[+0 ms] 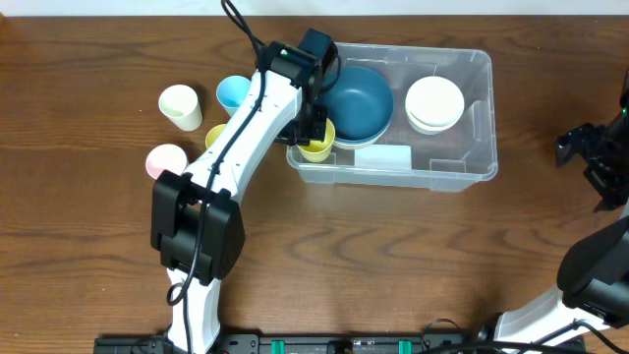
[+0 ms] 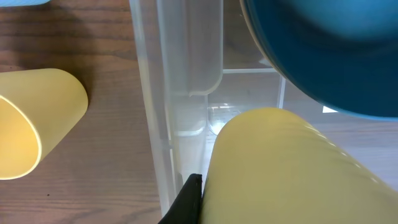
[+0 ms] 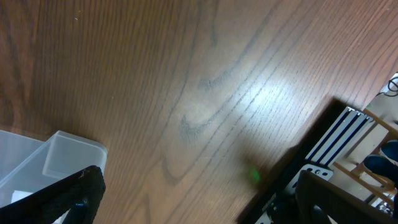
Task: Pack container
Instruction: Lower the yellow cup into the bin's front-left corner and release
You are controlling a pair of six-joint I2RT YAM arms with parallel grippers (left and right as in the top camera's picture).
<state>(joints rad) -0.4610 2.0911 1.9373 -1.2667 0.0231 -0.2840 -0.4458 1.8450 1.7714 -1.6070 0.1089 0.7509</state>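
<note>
Placing step, likely: left tool (image 1: 316, 136) shut on yellow cup (image 1: 316, 150), just inside left end of container (image 1: 472, 172) on the counter (image 1: 393, 256), beside blue bowl (image 1: 359, 103). Right tool (image 3: 199, 199) gaping, empty, well right of container. Next, probably: lower, release.

light: we see bright, even light from above | shadows: soft, short beside the container (image 1: 442, 175) | glare: pale sheen on the table (image 3: 261, 99) | blur: our left wrist view soft up close

table (image 1: 88, 246): dark wood grain | cream cup (image 1: 181, 105): left part, near blue cup (image 1: 233, 93) | pink cup (image 1: 166, 160): nearer the front, apart from both | pale yellow cup (image 2: 37, 121): upright on the wood | blue bowl (image 1: 359, 98), white bowl stack (image 1: 434, 101): side by side
</note>
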